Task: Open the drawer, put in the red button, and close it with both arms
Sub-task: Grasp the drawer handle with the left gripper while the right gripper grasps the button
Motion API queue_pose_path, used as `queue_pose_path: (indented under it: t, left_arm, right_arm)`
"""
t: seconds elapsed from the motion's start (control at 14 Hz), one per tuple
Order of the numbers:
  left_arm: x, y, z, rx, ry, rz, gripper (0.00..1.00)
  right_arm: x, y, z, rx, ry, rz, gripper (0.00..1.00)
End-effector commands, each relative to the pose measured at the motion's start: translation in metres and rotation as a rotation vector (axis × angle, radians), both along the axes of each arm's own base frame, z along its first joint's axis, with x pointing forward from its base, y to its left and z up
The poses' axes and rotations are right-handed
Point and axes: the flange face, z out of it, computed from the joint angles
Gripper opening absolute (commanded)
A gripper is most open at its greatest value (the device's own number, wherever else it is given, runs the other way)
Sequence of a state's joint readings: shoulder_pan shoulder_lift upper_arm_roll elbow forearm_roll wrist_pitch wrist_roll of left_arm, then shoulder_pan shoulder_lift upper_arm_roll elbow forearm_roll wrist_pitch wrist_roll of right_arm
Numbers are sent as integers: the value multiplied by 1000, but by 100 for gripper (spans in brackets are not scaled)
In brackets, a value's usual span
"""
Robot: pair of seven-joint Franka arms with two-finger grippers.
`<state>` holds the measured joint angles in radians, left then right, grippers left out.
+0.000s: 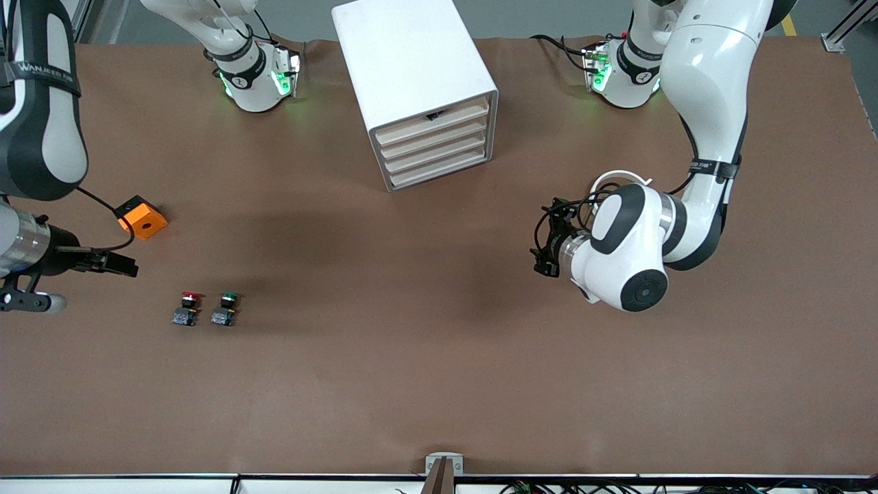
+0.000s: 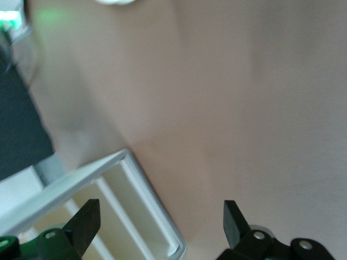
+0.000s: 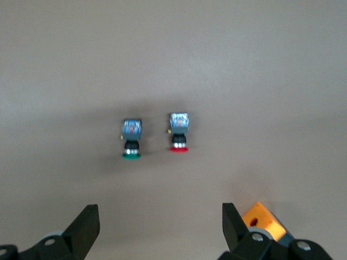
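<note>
The white cabinet (image 1: 411, 62) stands at the table's middle, near the robots' bases. Its four cream drawer fronts (image 1: 435, 145) all look pushed in. The red button (image 1: 186, 309) lies on the table beside the green-capped one, toward the right arm's end. In the right wrist view the red button (image 3: 179, 132) lies ahead of my right gripper (image 3: 161, 222), which is open and empty. In the front view the right gripper (image 1: 116, 263) hovers over the table between the orange block and the buttons. My left gripper (image 1: 545, 250) is open and empty over bare table, toward the left arm's end from the cabinet. Its wrist view (image 2: 161, 219) shows a corner of the cabinet (image 2: 130, 168).
A green-capped button (image 1: 225, 309) lies next to the red one, also in the right wrist view (image 3: 130, 140). An orange square block with a hole (image 1: 143, 218) sits farther from the front camera than the buttons, also in the right wrist view (image 3: 263, 219). The brown table (image 1: 411, 357) spreads wide.
</note>
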<state>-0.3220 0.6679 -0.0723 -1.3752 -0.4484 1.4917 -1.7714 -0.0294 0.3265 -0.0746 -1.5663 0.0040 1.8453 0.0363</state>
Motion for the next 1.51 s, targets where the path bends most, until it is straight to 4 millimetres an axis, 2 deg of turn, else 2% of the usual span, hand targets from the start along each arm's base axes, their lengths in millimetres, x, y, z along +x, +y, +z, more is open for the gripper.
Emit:
queue_pose_path:
  t: [0.0,0.22,0.43,0.57,1.0,1.08,1.15,1.22,1.43]
  left_arm:
    - [-2,-12,-7,-33,128,91,100]
    - [-11,-24,-14,-83,247,140,100]
    - [-18,-34,-32,-88,401,234,100]
    - [-25,-44,-41,-89,442,234,100]
    - [-50,-81,-58,-88,553,227,100]
    - [-54,-87,-59,-93,563,224,97]
    - [-57,-92,-64,-91,573,221,83]
    - [-60,-94,-69,-84,582,218,75]
    - [-72,-99,-90,-28,635,233,60]
  right_arm:
    - [8,-4,-29,26,-37,-63,100]
    - [9,-19,-78,22,-74,-93,100]
    - [12,-48,-138,21,-96,-148,100]
    - [15,-53,-166,34,-94,-200,100]
    - [16,-43,-213,27,-68,-158,100]
    - [17,-41,-221,26,-71,-135,100]
    - [17,-41,-228,24,-74,-127,100]
    - [18,-42,-234,22,-78,-126,100]
    - [18,-42,-246,20,-83,-82,100]
